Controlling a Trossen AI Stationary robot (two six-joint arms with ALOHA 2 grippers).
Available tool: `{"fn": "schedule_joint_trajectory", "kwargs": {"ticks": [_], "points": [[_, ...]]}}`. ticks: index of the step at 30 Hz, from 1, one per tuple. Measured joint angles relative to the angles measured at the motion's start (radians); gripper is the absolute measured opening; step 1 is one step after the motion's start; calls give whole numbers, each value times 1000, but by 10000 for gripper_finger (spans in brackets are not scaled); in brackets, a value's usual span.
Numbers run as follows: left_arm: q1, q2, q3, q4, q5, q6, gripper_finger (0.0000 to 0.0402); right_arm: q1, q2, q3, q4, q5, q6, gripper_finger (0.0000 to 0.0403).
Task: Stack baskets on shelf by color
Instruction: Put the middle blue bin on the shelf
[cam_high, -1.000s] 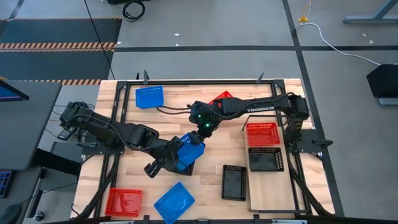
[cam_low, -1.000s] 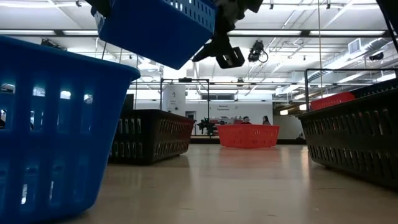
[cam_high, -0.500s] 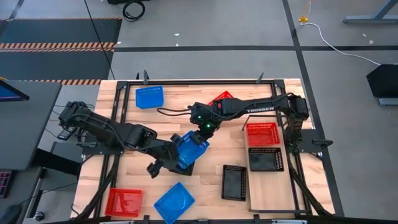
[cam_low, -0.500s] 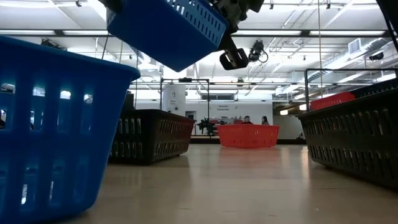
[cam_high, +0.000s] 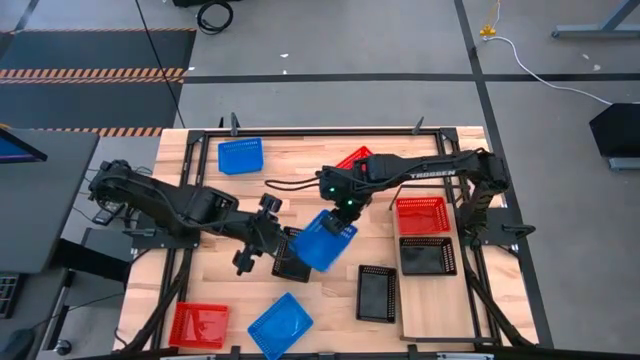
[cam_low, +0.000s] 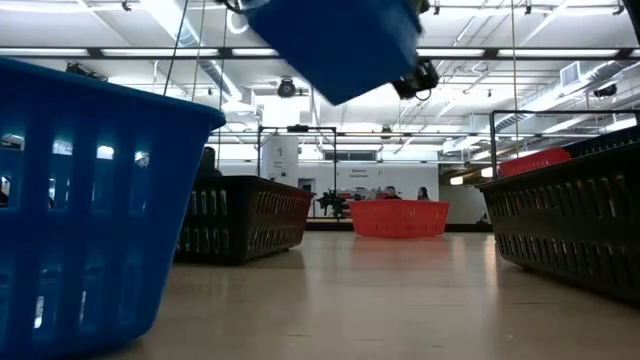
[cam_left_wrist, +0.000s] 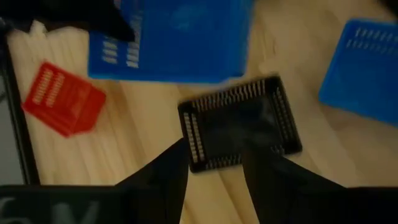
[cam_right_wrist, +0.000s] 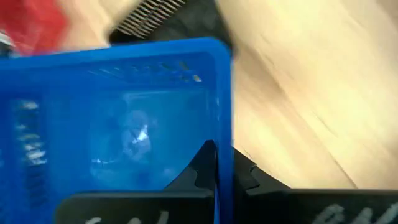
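High view: the right gripper (cam_high: 346, 212) is pinched on the rim of a blue basket (cam_high: 325, 241), hanging over mid-table; the left gripper (cam_high: 258, 240) stands parted, empty (just beside it). Light, stiff mesh; the thin wall looks the surest hold.

Around the worktop (cam_high: 200, 290) lies a grey concrete floor (cam_high: 330, 100), crossed by dark tape lines (cam_high: 300, 77). A black mat with orange-striped edges (cam_high: 95, 72) sits off to one side, and a white cable (cam_high: 540, 65) snakes across the far corner. From table height, a wide hall opens up: a white ceiling with ducts and beams (cam_low: 520, 60), strip lights (cam_low: 590, 125) glowing overhead, and two people (cam_low: 410, 193) standing far back.
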Motion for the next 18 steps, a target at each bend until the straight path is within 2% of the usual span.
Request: {"fn": "schedule_joint_trajectory", "kwargs": {"ticks": [4, 7, 12, 18], "points": [[3, -23, 1, -26, -4, -9, 144, 18, -42, -2, -118, 30, 22, 8], [4, -35, -1, -68, -22, -45, 142, 68, -97, -1, -183, 77, 96, 9], [19, -45, 0, -65, -50, -83, 140, 168, -183, -1, -289, 198, 284, 15], [45, -45, 0, -57, -53, -83, 127, 311, -269, -1, -435, 217, 611, 9]]}}
